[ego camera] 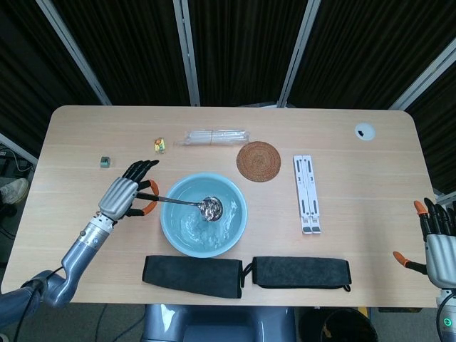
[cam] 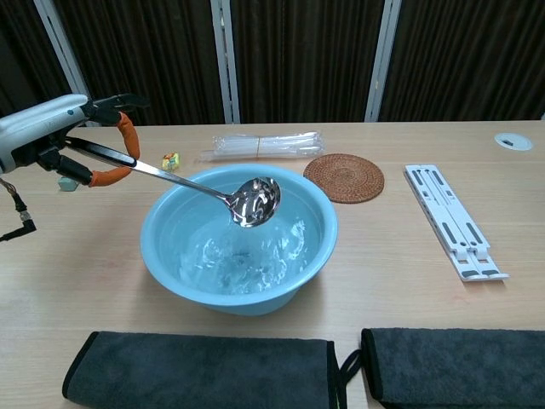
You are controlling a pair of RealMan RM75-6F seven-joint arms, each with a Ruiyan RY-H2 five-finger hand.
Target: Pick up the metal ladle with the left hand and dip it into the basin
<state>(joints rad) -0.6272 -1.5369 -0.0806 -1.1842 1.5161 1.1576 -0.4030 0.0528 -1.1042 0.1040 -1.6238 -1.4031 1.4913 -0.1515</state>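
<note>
1. Two hands are in my views. My left hand (cam: 64,141) grips the handle of the metal ladle (cam: 192,189), between thumb and index finger, the other fingers extended, at the left of the desk (ego camera: 342,199).
2. From the chest view, the ladle's bowl hangs above the water, over the middle of the light blue basin (cam: 319,234), tilted slightly, not touching the rippled water.
3. My right hand (ego camera: 436,239) shows only in the head view, at the desk's far right edge, fingers spread and holding nothing.
4. Behind the basin lie a clear plastic packet (ego camera: 214,136) and a round woven coaster (ego camera: 258,161); a white folding stand (ego camera: 307,194) sits to the right.
5. Two dark folded cloths (ego camera: 192,275) lie side by side along the near edge.
6. A small yellow item (ego camera: 159,144) rests near the packet; I cannot tell what it is.
</note>
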